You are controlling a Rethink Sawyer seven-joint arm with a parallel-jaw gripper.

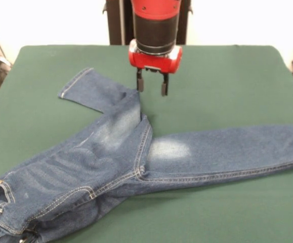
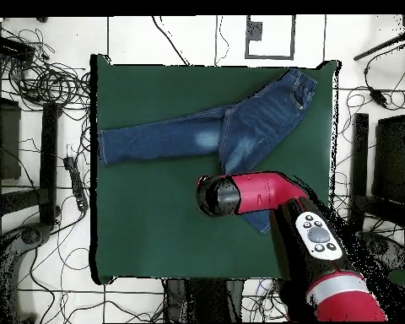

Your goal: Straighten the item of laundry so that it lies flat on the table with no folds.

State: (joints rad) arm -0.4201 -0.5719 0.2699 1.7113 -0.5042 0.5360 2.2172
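A robotics lab: green-clothed table (image 2: pixel 155 245), tangled cables (image 2: pixel 37 80) across tiled floor (image 2: pixel 180 38).

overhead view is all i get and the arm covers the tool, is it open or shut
Observer: Open. The front view shows the tool with its fingers apart and nothing between them.
Operator: is it on the jeans
Observer: It hangs at the edge of the jeans. One fingertip is right by the denim, but I cannot tell whether it touches.
Operator: leg under the arm, flat or folded
Observer: It bends sharply just below the tool, and its cuff points off sideways on the table.
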